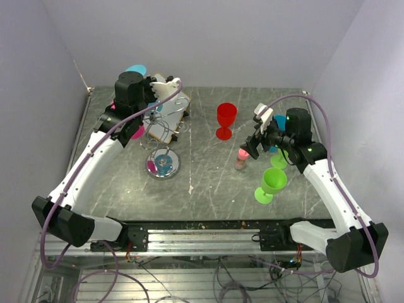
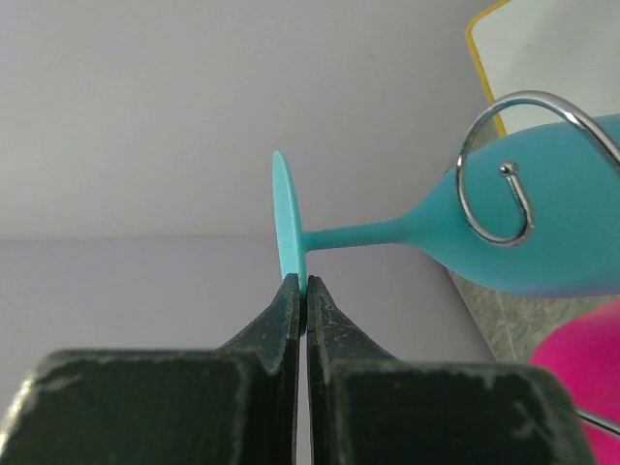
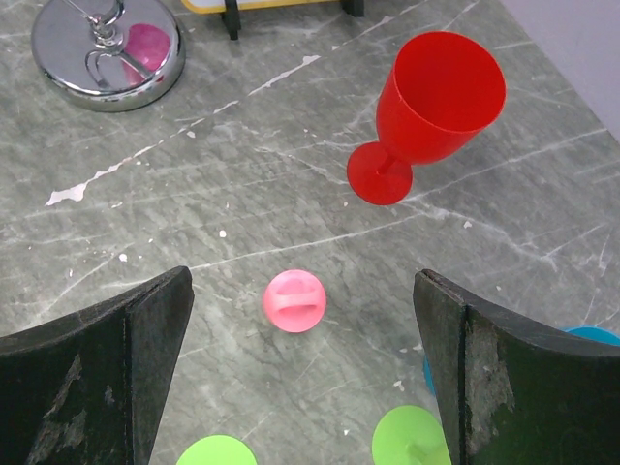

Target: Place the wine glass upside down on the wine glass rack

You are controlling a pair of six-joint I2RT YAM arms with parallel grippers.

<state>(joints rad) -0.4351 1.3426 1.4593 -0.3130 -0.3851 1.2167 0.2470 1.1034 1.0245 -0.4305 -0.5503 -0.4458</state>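
Top view: the left hand is up at the far left by the wine glass rack, with the round foot of a teal wine glass showing just above it; a magenta glass shows at the rack beside the arm; the right hand hovers over the table, near a red glass, a green glass, a second green glass, a blue glass and a small pink-topped object; six glasses in all.

Left wrist view alone shows the grip: the hand is pinched tight on the rim of the teal foot; the stem runs level across the view; a wire curl of the rack crosses in front of the bowl, though whether it touches cannot be told.

Right wrist view: fingers spread wide, holding nothing; the rack's chrome disc base stands at the far left.
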